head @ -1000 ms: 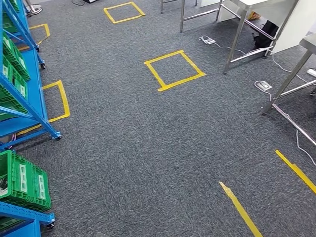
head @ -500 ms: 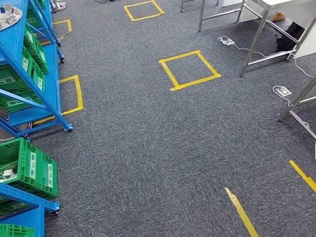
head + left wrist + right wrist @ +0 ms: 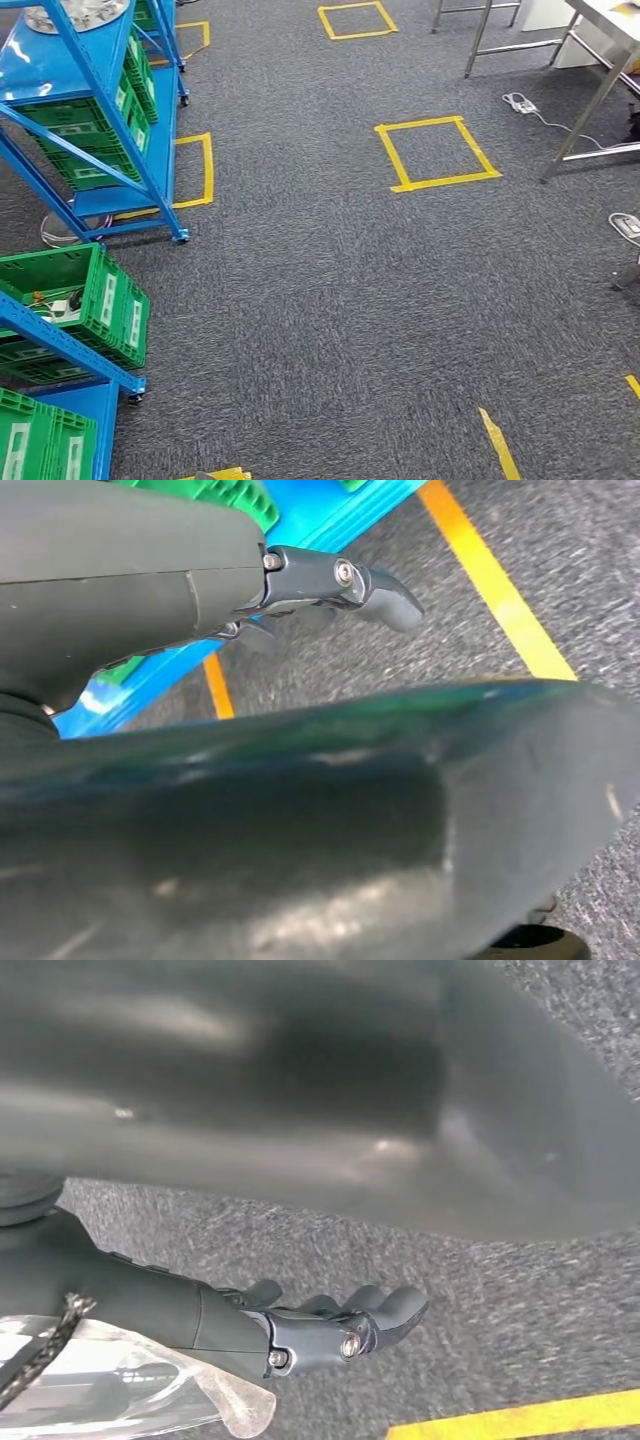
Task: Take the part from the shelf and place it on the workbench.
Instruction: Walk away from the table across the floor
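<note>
Two blue shelf racks [image 3: 90, 80] stand at the left in the head view. A silvery round part [image 3: 75, 12] lies on the top level of the far rack. Green crates [image 3: 90, 295] sit on the nearer rack's tilted levels, and one holds cables and a white plug or adapter. My left hand [image 3: 332, 580] hangs beside my body with its fingers stretched out and nothing in them; a blue rack and yellow tape lie behind it. My right hand [image 3: 332, 1325] hangs over grey carpet, fingers also extended and empty. A clear plastic sheet [image 3: 151, 1390] shows near that wrist.
Steel-legged workbenches [image 3: 596, 25] stand at the far right, with power strips [image 3: 521, 102] and cables on the floor beside them. Yellow tape squares [image 3: 438, 152] mark the grey carpet. A round object [image 3: 56, 230] lies under the far rack.
The camera has swung left: the blue racks and crates have come further into the picture, and the tape squares and table legs have shifted right.
</note>
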You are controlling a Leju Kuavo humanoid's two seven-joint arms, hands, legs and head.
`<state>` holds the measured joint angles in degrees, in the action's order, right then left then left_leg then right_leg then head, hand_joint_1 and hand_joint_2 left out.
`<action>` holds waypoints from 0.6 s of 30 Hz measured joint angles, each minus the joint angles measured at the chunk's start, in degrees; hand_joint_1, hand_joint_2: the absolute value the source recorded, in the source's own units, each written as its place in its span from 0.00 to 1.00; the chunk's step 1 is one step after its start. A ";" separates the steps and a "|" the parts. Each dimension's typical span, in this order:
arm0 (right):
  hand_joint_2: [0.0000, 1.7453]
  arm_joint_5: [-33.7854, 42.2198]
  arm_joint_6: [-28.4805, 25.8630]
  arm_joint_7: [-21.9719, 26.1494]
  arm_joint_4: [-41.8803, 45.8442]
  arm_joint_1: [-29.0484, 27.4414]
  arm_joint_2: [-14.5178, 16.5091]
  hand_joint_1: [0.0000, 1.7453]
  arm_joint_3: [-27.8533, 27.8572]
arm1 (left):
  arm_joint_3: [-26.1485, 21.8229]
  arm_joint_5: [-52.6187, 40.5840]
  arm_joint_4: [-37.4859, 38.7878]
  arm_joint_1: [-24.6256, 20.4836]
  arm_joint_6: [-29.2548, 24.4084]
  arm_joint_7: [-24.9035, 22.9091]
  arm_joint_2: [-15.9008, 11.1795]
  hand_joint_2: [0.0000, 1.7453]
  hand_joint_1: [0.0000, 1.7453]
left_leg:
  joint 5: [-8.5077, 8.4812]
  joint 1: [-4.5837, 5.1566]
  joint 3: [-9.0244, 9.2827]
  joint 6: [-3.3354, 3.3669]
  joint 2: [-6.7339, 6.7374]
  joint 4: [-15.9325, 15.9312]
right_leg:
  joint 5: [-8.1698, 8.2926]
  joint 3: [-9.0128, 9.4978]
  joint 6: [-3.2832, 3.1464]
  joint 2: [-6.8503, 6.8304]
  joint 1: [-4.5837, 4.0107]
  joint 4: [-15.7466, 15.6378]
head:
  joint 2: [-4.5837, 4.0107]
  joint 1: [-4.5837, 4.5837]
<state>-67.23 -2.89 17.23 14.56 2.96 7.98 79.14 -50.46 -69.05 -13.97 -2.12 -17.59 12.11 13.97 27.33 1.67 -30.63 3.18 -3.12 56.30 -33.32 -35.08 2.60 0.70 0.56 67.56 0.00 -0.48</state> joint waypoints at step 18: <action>0.00 -2.07 -1.24 -1.10 -0.18 0.03 -0.20 0.00 -0.88 | -1.61 2.02 -0.02 -0.31 0.44 0.57 0.04 0.00 0.00 | 0.43 -1.30 -1.89 -3.61 6.65 2.98 | 2.30 5.80 -1.65 -6.00 0.33 -10.15 | 0.00 0.80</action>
<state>-69.29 -4.13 16.13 14.38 3.00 7.78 78.26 -52.06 -67.04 -13.99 -2.43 -17.15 12.68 14.00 27.75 0.38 -32.53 -0.43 3.54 59.29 -31.02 -29.28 0.94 -5.30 0.88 57.41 0.00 0.32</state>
